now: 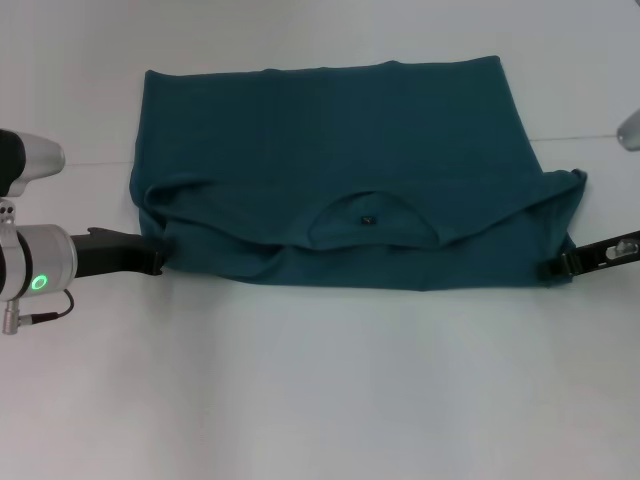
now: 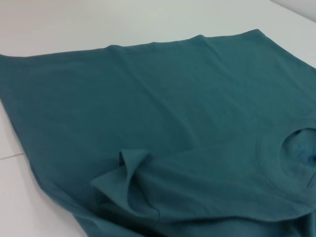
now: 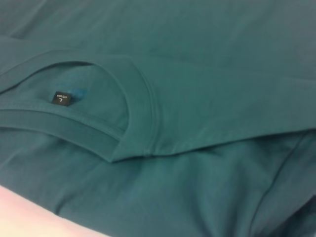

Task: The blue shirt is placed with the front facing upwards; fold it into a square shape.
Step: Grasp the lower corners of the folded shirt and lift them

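Observation:
The blue shirt (image 1: pixel 330 140) lies on the white table (image 1: pixel 320 400), folded so its plain teal side faces up. The round neck (image 1: pixel 372 218) with its small dark label (image 3: pixel 62 98) sits near the front edge. The print is hidden. My left gripper (image 1: pixel 155 260) is at the shirt's front left corner, where the cloth is bunched (image 2: pixel 131 168). My right gripper (image 1: pixel 558 268) is at the front right corner. The shirt also fills the left wrist view (image 2: pixel 148 89) and the right wrist view (image 3: pixel 207 54).
The white table surrounds the shirt on all sides. A grey object (image 1: pixel 630 130) shows at the right edge of the head view, beyond the shirt.

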Available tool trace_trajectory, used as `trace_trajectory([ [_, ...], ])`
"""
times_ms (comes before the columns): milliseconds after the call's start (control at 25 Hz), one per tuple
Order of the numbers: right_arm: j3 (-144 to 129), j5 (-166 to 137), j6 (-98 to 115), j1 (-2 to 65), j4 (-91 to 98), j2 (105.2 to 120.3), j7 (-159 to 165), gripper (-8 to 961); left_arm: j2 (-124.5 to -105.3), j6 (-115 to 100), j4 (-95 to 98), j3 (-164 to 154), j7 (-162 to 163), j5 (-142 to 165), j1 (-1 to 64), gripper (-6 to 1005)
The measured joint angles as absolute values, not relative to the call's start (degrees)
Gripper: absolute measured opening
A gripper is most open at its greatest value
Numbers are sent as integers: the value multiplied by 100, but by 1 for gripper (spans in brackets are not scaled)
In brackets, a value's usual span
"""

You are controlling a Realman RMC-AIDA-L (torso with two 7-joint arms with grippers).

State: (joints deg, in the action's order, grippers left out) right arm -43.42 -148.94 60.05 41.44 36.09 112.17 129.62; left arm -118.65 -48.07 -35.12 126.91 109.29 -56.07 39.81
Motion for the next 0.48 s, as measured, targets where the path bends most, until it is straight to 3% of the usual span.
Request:
trace_trajectory([
  [200,-4270,-14861,6193,4010,3805,11152,12961,233,-11829,-4822,-3538,12692,10963,-5608,3941,4],
  [480,-3890,-14853,6511,3789,4287,11132,12955,30,-11758,-4852,-3569,12700,11058,-5608,3851,5],
])
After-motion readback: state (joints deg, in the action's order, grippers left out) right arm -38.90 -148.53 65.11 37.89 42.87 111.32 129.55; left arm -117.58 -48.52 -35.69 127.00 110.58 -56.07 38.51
